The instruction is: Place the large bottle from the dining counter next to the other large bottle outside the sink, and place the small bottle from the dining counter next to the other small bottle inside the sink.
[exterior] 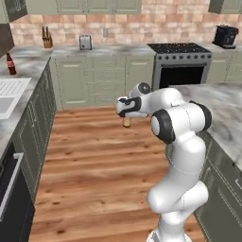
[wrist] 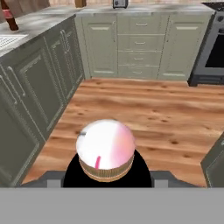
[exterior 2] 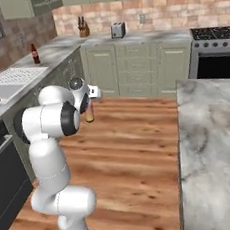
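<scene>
Fingers (wrist: pixel 107 177) clenched on the large bottle (wrist: pixel 106 148), its pink-white rounded end just ahead of them; its yellow end hangs below the hand over open wood floor (exterior: pixel 94 170). Sink surface (exterior 2: pixel 41 59) edge lies off to one side, the dining surface (exterior 2: pixel 215 141) edge to the other, wide aisle between. Other large bottle (exterior: pixel 10 64) stands well beyond, by the sink (exterior: pixel 7 101).

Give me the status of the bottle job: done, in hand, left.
Done: the large bottle is off the dining counter.
In hand: the gripper carries it above the wood floor, between counters.
Left: set it beside the other large bottle on the counter past the sink. No small bottle can be made out on the dining counter, so that step looks untouched.
</scene>
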### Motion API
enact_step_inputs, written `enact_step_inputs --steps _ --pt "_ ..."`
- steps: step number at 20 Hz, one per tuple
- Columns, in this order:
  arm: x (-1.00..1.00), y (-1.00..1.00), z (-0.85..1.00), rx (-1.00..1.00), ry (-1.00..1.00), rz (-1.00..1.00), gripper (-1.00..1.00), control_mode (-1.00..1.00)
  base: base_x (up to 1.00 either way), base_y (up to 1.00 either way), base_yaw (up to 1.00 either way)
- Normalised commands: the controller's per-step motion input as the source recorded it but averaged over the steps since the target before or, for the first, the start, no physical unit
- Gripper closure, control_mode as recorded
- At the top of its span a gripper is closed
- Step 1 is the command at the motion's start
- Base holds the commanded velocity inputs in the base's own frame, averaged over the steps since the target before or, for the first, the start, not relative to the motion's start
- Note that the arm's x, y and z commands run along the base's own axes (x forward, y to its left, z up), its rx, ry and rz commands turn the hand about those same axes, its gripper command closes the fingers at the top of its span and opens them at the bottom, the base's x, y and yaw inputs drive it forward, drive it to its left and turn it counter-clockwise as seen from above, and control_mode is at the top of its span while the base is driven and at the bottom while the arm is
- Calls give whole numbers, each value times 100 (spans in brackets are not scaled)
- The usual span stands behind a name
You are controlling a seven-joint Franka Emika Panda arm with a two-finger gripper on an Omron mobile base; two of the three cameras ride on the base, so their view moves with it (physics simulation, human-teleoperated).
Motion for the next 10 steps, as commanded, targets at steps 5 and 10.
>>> enact_step_inputs --steps 5,10 --pt "0 0 0 0 0 0 100 100 100 8 12" --pt "0 0 0 0 0 0 100 100 100 22 18"
